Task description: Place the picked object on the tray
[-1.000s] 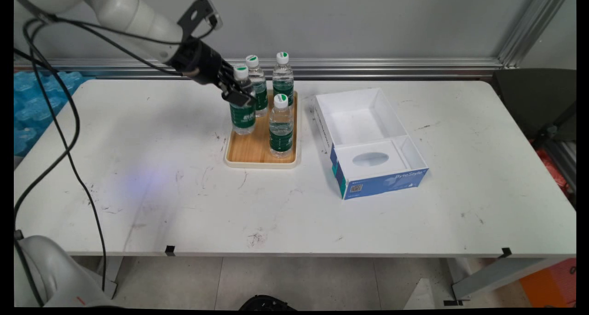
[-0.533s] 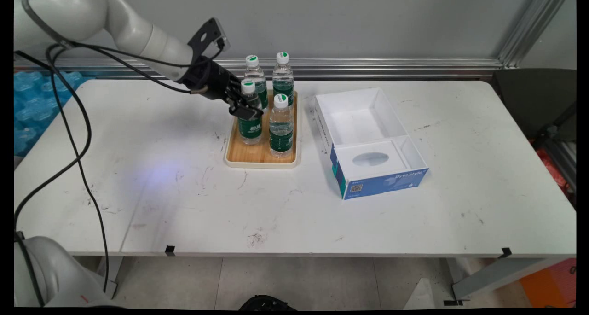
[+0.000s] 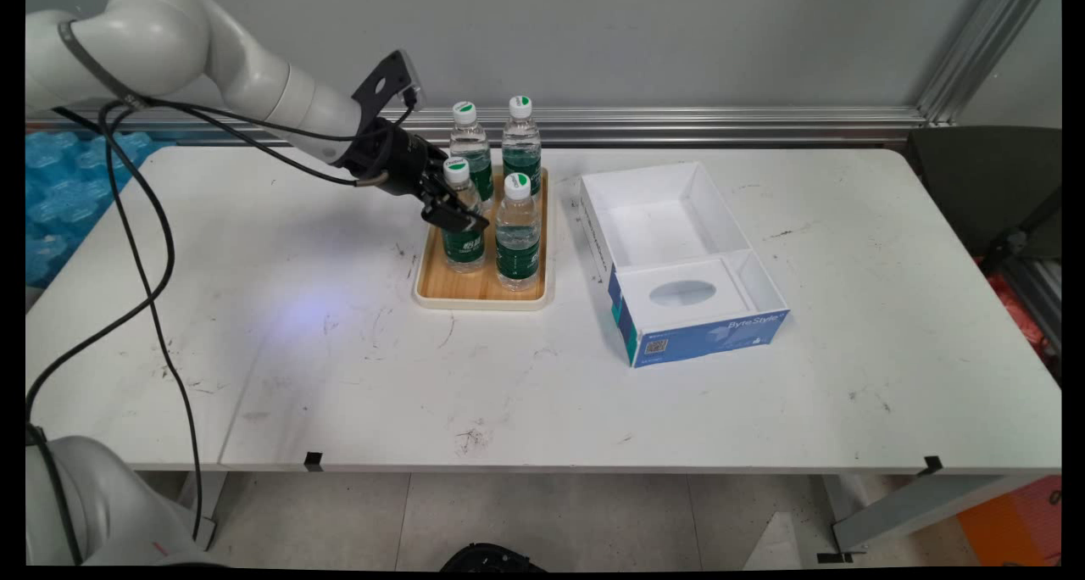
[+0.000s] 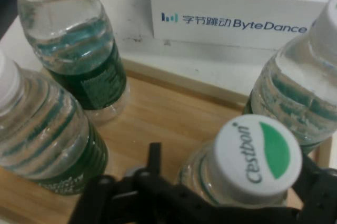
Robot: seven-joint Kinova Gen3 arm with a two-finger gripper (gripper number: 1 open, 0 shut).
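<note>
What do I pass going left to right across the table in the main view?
Open hand around the front-left bottle → front-right bottle, both standing on the wooden tray → open white and blue box.

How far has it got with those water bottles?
Done: three other bottles stand in the wooden tray. In hand: the gripper is open round the neck of the front-left bottle, which seems to rest on the tray too. Left: the open white box alongside holds no bottles.
</note>
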